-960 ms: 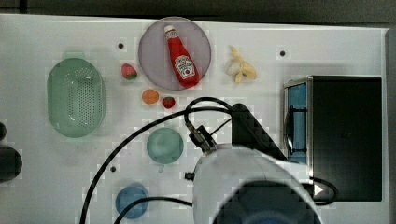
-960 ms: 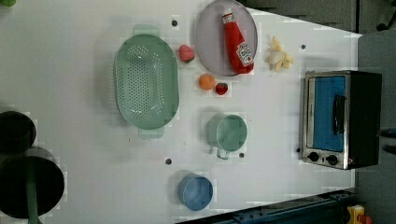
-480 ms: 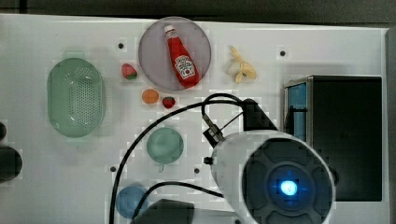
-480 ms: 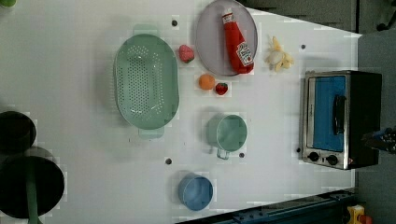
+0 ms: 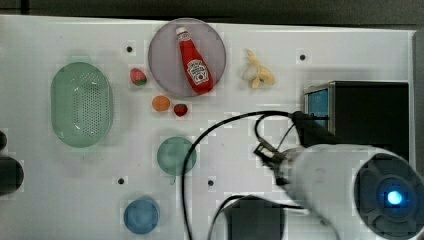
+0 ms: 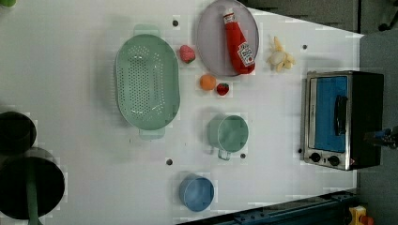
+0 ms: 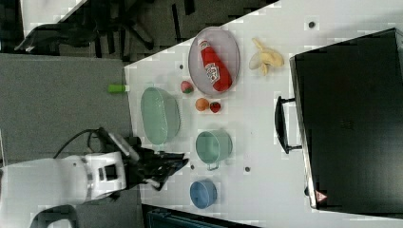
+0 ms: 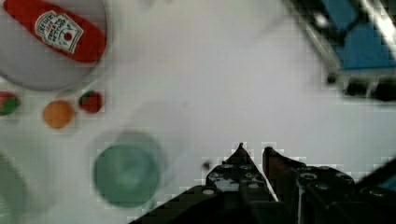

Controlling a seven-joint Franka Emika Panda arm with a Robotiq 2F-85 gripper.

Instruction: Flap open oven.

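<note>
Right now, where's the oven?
The oven stands at the left view's right table edge, door shut, below the banana and right of the green cup.

The oven [image 6: 342, 119] shows a shiny metal front frame, glossy blue-tinted glass and matt black casing.

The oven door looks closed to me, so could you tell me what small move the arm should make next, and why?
Probably carry the end effector toward the oven's black bar handle. The door is shut, and the end effector, nearly closed with nothing between its fingers, hangs over bare table short of the oven.
</note>
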